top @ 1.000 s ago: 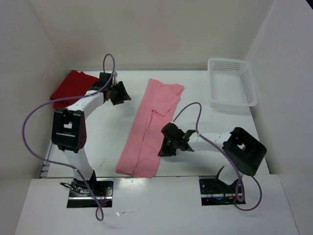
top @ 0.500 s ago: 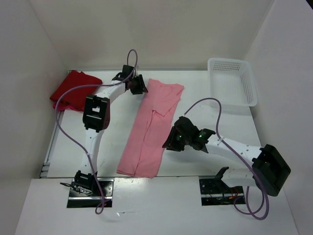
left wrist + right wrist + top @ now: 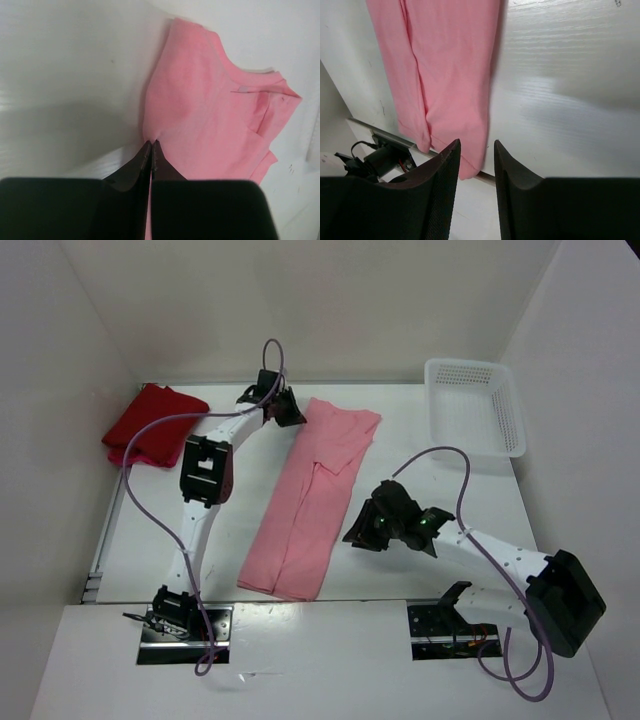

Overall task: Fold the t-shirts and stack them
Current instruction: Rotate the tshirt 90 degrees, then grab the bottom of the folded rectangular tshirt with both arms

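My left gripper is pinched shut on the edge of the light pink t-shirt. That shirt lies in a long strip in the middle of the table. My right gripper has its fingers a little apart and holds nothing, just beside the shirt. The red t-shirt sits far left.

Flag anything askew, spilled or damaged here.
Nothing spilled or damaged. The pink t-shirt lies as a long strip slanted across the table, its near end reaching the front edge. The left end effector pinches its far corner.
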Robot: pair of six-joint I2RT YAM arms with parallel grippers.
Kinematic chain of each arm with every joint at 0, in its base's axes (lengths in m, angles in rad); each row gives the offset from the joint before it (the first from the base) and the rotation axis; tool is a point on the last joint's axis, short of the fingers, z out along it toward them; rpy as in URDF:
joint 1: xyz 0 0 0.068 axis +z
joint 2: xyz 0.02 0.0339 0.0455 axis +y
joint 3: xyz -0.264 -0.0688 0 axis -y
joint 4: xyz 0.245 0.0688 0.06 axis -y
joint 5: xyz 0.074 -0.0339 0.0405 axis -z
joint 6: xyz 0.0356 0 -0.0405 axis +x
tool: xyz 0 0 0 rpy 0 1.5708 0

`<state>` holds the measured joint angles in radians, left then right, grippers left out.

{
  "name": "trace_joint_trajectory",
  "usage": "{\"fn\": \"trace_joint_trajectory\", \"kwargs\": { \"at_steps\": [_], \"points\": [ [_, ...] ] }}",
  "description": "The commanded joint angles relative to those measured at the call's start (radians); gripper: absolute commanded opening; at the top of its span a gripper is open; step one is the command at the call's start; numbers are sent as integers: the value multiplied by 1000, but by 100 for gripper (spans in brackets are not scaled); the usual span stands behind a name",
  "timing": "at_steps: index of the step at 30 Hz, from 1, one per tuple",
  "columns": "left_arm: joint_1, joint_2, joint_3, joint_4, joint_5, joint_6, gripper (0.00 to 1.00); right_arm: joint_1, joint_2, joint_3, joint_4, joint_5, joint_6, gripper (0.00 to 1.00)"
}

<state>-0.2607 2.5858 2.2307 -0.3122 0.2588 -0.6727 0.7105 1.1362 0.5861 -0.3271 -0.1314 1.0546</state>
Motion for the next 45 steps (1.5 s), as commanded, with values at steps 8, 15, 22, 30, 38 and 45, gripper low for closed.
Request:
{"fn": "trace_joint_trajectory", "kwargs": {
  "at_steps": [8, 15, 22, 30, 38, 45],
  "points": [
    [198, -136, -151, 156, -14, -47, 19, -25, 34, 1, 14, -30, -50, 43],
    [198, -435, -591, 215, -68, 21, 80, -25, 111, 50, 36, -30, -82, 44],
    [155, -959, -1166, 145, -81, -31, 62, 95, 203, 41, 144, -85, -44, 47],
    [143, -1458, -1528, -170, -75, -133, 46, 199, 309, 75, 189, -115, -21, 56],
    [-15, -1455, -1603, -203, -61, -218, 41, 219, 362, 27, 252, -152, 7, 47],
    [-25, -1464, -1651, -149, -29, -228, 39, 219, 438, 101, 197, -62, -4, 7]
  ]
}}
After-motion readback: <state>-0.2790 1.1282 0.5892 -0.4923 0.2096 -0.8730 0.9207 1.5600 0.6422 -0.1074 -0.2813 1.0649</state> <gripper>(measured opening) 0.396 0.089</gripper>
